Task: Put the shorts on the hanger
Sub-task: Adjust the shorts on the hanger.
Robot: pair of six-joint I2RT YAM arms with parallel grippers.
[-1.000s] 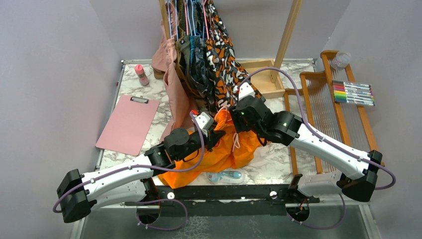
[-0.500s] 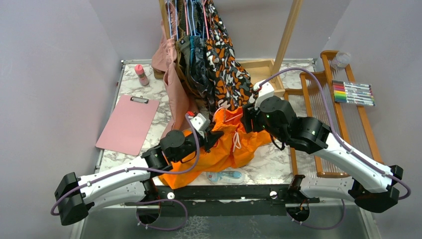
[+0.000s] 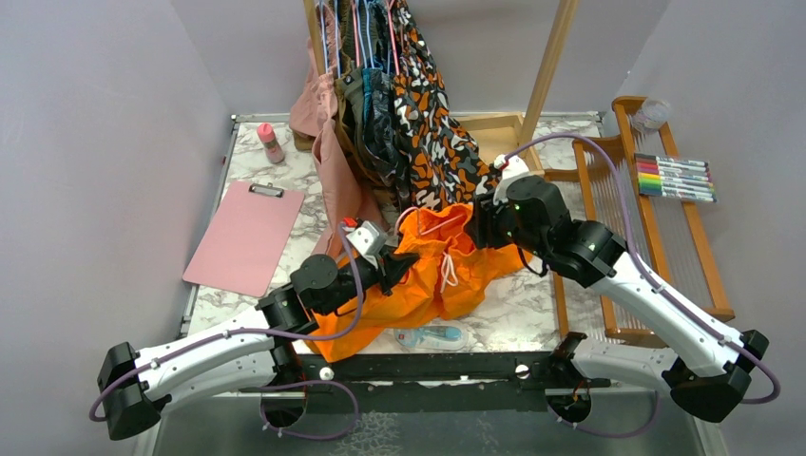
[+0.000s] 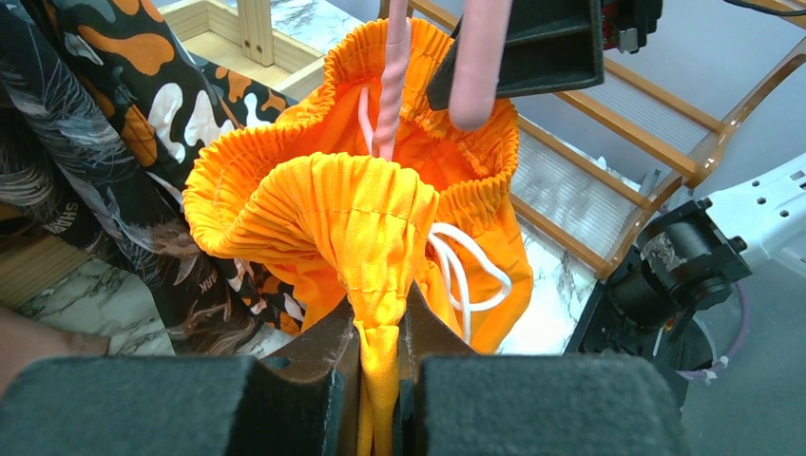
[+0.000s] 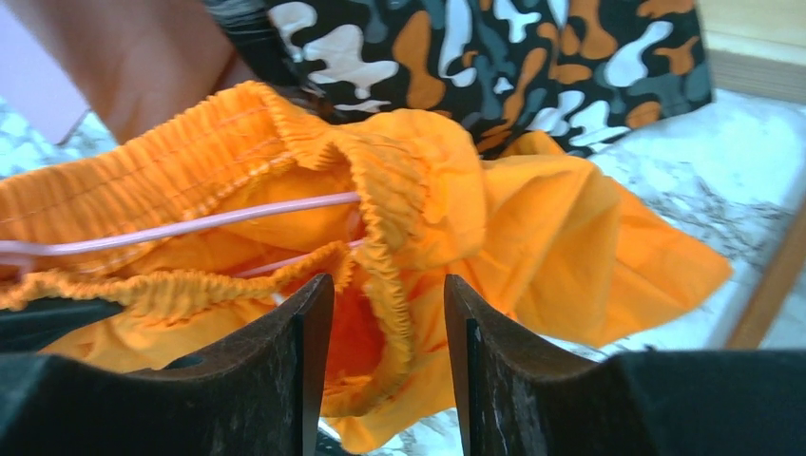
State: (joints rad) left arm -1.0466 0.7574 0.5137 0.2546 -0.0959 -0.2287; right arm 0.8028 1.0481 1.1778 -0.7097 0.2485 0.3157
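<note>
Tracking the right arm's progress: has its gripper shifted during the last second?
Yes. The right gripper moved rightward, closer to the wooden rack.

Left arm (image 3: 214, 350) and right arm (image 3: 656, 302): white shells, black rounded joints, looping purple cables (image 3: 561, 137). Left gripper (image 4: 380, 347), right gripper (image 5: 388, 323): dark grey fingers (image 5: 276, 380).

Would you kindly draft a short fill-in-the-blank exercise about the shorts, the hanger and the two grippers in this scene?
1. The left gripper is shut on the gathered ___ of the orange shorts.
2. The wire hanger inside the waist opening is ___ in colour.
3. The drawstring is ___.
4. The right gripper straddles the shorts' edge with its jaws ___.

Missing words: waistband; pink; white; open.
</note>
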